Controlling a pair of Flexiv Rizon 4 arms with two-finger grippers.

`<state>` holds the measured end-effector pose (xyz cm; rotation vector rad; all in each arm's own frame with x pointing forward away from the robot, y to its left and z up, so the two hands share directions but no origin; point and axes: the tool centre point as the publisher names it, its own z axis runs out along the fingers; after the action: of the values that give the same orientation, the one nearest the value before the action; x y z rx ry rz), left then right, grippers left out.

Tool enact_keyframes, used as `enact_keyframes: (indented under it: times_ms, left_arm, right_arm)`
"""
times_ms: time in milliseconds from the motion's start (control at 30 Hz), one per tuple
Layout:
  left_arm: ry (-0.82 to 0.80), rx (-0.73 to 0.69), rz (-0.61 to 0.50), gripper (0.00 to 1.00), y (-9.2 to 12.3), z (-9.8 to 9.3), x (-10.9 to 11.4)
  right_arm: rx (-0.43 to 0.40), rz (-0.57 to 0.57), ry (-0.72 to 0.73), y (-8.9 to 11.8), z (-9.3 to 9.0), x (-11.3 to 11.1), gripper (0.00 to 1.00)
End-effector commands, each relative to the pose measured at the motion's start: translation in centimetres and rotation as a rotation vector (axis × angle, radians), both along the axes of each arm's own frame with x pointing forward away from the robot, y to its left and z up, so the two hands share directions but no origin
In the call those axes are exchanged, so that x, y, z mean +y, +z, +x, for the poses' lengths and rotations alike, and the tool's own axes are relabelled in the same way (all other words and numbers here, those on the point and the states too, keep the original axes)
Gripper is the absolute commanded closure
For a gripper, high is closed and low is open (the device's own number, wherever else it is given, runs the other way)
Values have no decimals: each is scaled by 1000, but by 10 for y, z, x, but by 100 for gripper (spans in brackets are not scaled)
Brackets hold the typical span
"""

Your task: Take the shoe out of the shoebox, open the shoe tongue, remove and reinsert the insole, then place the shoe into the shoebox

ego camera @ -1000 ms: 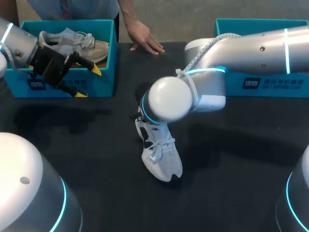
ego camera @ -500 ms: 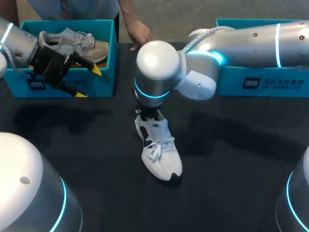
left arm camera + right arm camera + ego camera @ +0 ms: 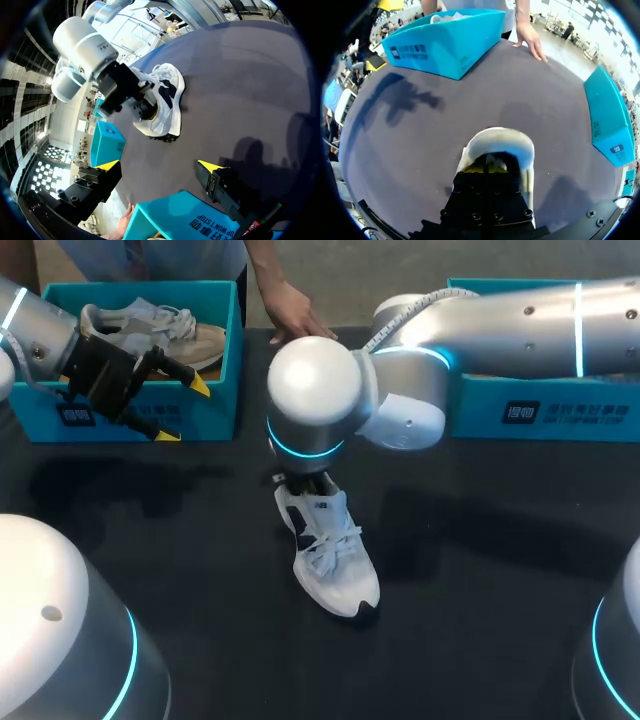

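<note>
**A:** Where's the shoe?

**B:** The white lace-up sneaker point(image 3: 335, 565) stands upright on the black tabletop point(image 3: 480, 540), out of both boxes, with its toe toward the robot. The right claw point(image 3: 492, 167) is down inside its opening, at the heel end. It is closed, but I can't tell whether it has the insole.

**A:** So this is the insole step?

**B:** That's my reading. To do it well, take the insole by its heel edge, not by the collar padding. Then draw it up and back along the shoe rather than straight up. Nothing pins the sneaker down, so a hard pull could drag or tip it. Go slowly and keep clear of the laces.

**A:** Could the other arm help?

**B:** The left claw point(image 3: 184, 410) is spread wide and holds nothing. It hangs in front of the left box, well apart from the sneaker. It would need to come over and steady the toe.

**A:** And the boxes?

**B:** The teal cardboard shoebox on the left point(image 3: 215, 415) holds a beige and grey sneaker point(image 3: 165, 325) lying on its side. The matching teal shoebox on the right point(image 3: 570, 410) sits behind the right arm, which hides its inside. A person's hand point(image 3: 298, 320) rests on the far edge of the tabletop between them.
</note>
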<state>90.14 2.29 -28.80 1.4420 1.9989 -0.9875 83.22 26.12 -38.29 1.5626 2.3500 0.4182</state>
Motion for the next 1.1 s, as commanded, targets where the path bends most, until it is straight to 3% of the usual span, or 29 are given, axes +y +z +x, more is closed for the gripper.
enact_keyframes:
  times_ms: [33,367,600,700,733,800,900,1100]
  left_arm:
    - [1,-1,4,0,1,-1,0]
    - [1,-1,4,0,1,-1,0]
    - [1,-1,4,0,1,-1,0]
    - [1,-1,4,0,1,-1,0]
    - [1,-1,4,0,1,-1,0]
    - [1,-1,4,0,1,-1,0]
    - [1,-1,4,0,1,-1,0]
    - [1,-1,4,0,1,-1,0]
  right_arm:
    - [26,-2,2,4,-2,-3,100]
    - [177,12,13,-39,3,-9,100]
    - [244,-8,21,-54,-10,-13,100]
    - [246,-7,19,-54,-11,-14,100]
    - [228,-11,7,-45,-20,-16,100]
    - [225,-13,6,-43,-21,-16,100]
    - [189,-39,13,-21,-30,-13,100]
    - [183,-65,26,-8,-34,-10,100]
